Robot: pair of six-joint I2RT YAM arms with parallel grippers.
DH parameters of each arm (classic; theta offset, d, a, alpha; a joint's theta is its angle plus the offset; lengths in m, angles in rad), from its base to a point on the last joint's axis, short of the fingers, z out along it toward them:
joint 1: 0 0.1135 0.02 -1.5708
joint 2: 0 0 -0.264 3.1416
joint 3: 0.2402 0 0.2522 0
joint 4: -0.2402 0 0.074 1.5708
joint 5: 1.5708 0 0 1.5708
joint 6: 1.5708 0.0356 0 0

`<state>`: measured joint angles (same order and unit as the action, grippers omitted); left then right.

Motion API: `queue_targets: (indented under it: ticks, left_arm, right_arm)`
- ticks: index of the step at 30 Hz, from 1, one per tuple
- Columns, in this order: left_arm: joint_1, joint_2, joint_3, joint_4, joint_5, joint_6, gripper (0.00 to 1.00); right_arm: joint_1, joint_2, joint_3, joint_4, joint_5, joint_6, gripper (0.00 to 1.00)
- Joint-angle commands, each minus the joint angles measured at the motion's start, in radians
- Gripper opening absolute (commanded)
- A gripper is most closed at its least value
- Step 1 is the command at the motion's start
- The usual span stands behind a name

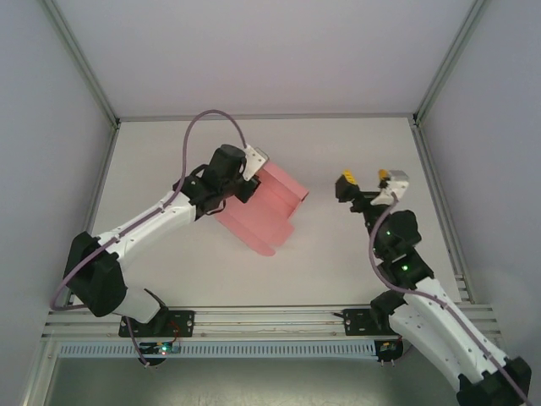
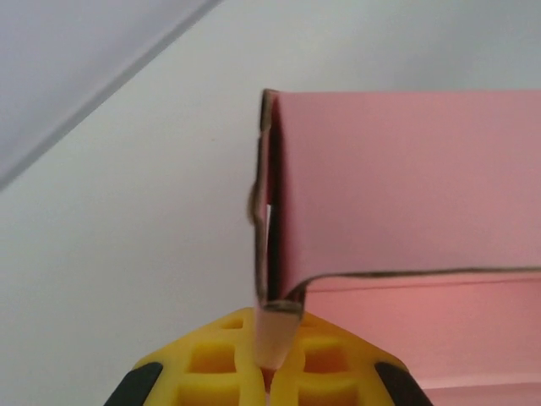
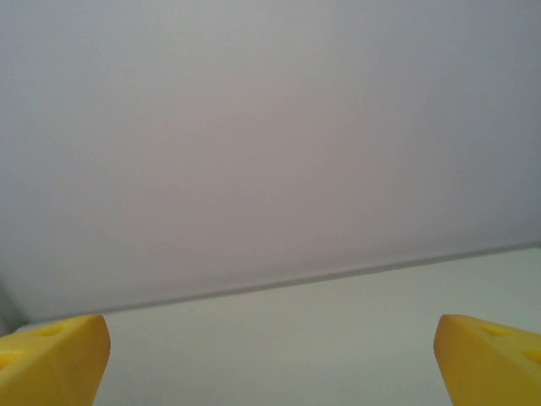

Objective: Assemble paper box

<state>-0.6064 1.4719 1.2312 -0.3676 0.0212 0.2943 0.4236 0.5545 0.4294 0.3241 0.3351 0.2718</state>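
Centrally, pink paper box stood partly folded over the desk, left claw pinched the box's left edge, right claw hung spread wide, well apart at the box's right

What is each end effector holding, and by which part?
The left end effector pinches the box by the thin edge of a folded panel, near its corner. The right end effector is open, holding nothing.

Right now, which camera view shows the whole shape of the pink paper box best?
The top external view: the paper box shows there nearly whole, a partly folded sheet with its flaps. The left wrist view gives a close look at one folded edge, pinched in the left gripper.
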Motion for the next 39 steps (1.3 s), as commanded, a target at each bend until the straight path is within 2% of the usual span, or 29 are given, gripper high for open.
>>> queue_targets:
  ticks: [1, 6, 10, 14, 17, 19, 20, 21, 24, 26, 28, 29, 30, 34, 39]
  left_arm:
    - [0.003, 0.059, 0.104, -0.404, 0.116, 0.511, 0.0]
    - [-0.035, 0.251, 0.277, -0.585, -0.182, 0.715, 0.0]
    - [-0.061, 0.43, 0.43, -0.662, -0.343, 0.83, 0.0]
    - [-0.091, 0.582, 0.562, -0.696, -0.41, 0.895, 0.0]
    - [-0.117, 0.7, 0.681, -0.733, -0.445, 0.885, 0.0]
    - [-0.123, 0.733, 0.696, -0.68, -0.43, 0.898, 0.01]
    - [-0.127, 0.732, 0.684, -0.641, -0.412, 0.903, 0.06]
    - [-0.129, 0.737, 0.686, -0.627, -0.393, 0.897, 0.21]
    - [-0.132, 0.749, 0.737, -0.667, -0.337, 0.865, 0.46]
    - [-0.136, 0.744, 0.752, -0.66, -0.299, 0.844, 0.58]
    - [-0.142, 0.735, 0.76, -0.621, -0.259, 0.8, 0.7]
    - [-0.147, 0.728, 0.761, -0.594, -0.241, 0.77, 0.82]
    - [-0.151, 0.721, 0.765, -0.556, -0.231, 0.727, 1.0]
    - [-0.151, 0.683, 0.806, -0.434, -0.221, 0.494, 1.0]
    - [-0.137, 0.58, 0.856, -0.394, -0.254, -0.025, 1.0]
  right_arm:
    - [-0.042, -0.096, -0.043, -0.078, 0.079, 0.08, 0.98]
    - [-0.077, -0.194, -0.049, -0.208, 0.069, 0.113, 0.98]
    - [-0.083, -0.213, -0.051, -0.259, 0.068, 0.121, 0.98]
    - [-0.088, -0.211, -0.049, -0.282, 0.068, 0.112, 0.98]
    - [-0.093, -0.208, -0.054, -0.286, 0.07, 0.107, 0.98]
    - [-0.098, -0.206, -0.058, -0.287, 0.068, 0.102, 0.98]
    - [-0.101, -0.206, -0.06, -0.288, 0.07, 0.1, 0.98]
    - [-0.106, -0.205, -0.061, -0.287, 0.07, 0.097, 0.98]
    - [-0.12, -0.197, -0.062, -0.297, 0.065, 0.096, 0.98]
    - [-0.128, -0.188, -0.061, -0.299, 0.045, 0.087, 0.98]
    - [-0.136, -0.171, -0.06, -0.306, 0.03, 0.085, 0.98]
    - [-0.139, -0.16, -0.058, -0.314, 0.031, 0.092, 0.98]
    - [-0.142, -0.147, -0.054, -0.329, 0.045, 0.114, 0.98]
    - [-0.154, -0.084, -0.029, -0.357, 0.018, 0.11, 0.98]
    - [-0.155, 0.084, 0.057, -0.354, -0.229, -0.039, 0.98]
